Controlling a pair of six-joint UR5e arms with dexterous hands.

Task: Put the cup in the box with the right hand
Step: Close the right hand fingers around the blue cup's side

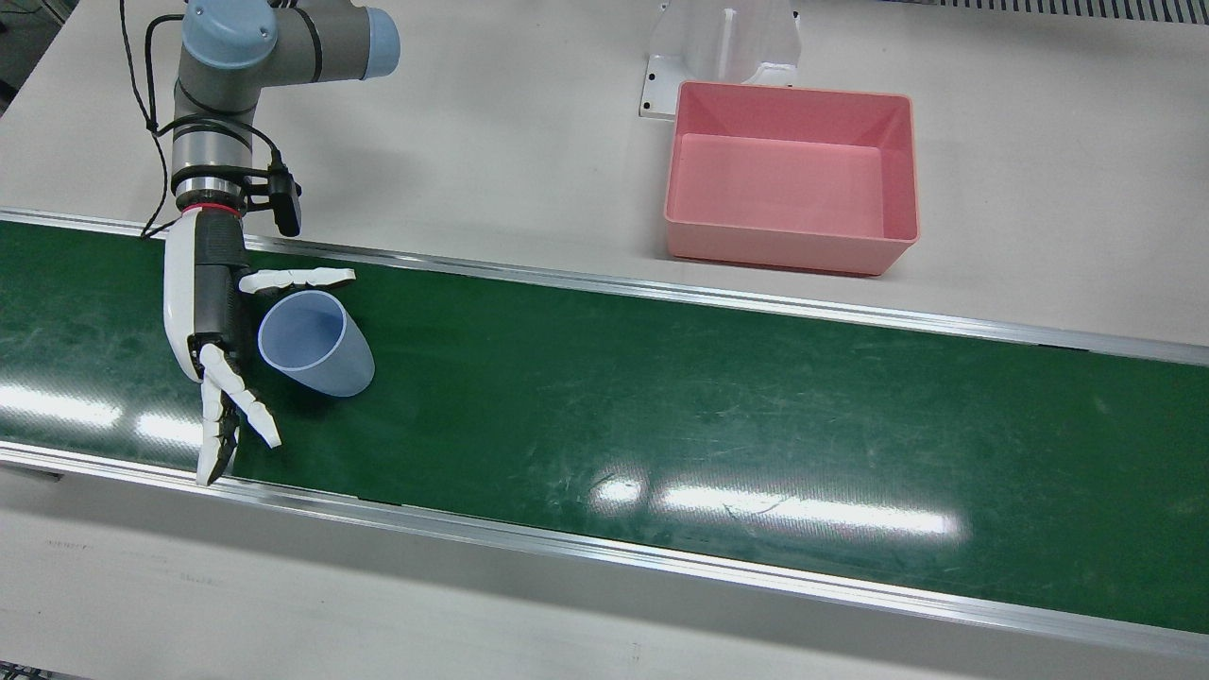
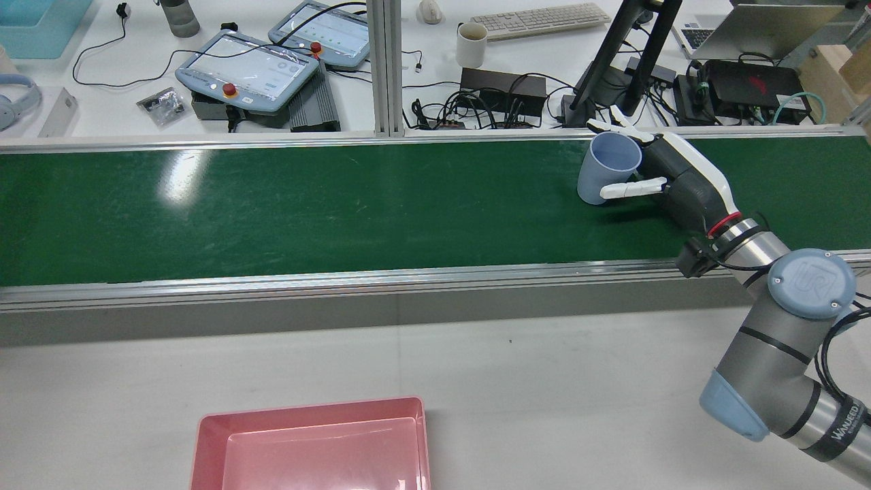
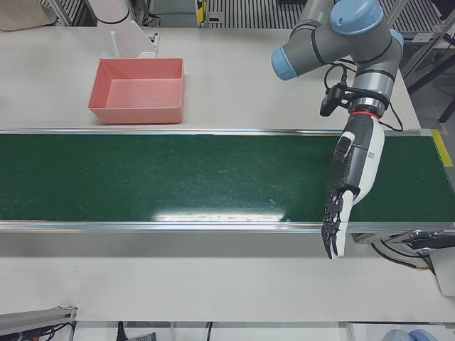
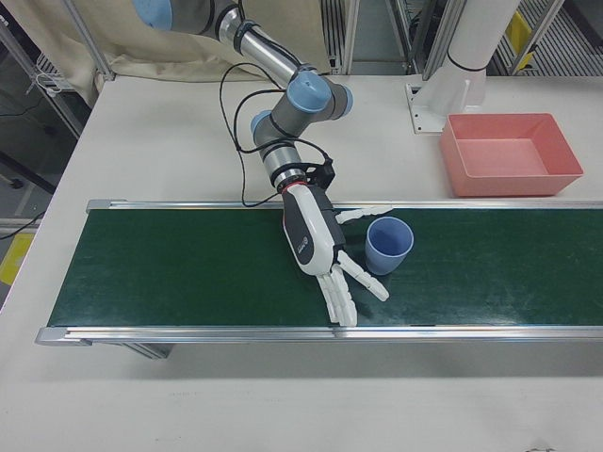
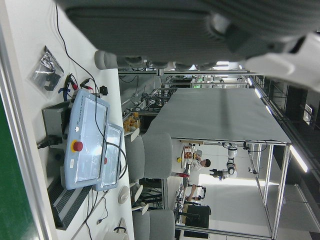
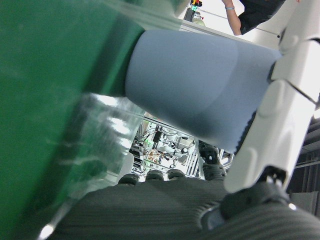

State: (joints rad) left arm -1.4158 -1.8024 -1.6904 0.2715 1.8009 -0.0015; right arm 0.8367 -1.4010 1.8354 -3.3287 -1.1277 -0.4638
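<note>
The pale blue cup (image 1: 316, 342) stands upright on the green conveyor belt (image 1: 661, 406), open end up. The right hand (image 1: 212, 321) sits beside it, fingers spread around it without clasping. The pink box (image 1: 791, 176) rests on the white table (image 1: 519, 123), well apart. The left hand (image 3: 347, 186) hangs over the belt's far end, outstretched and holding nothing.
</note>
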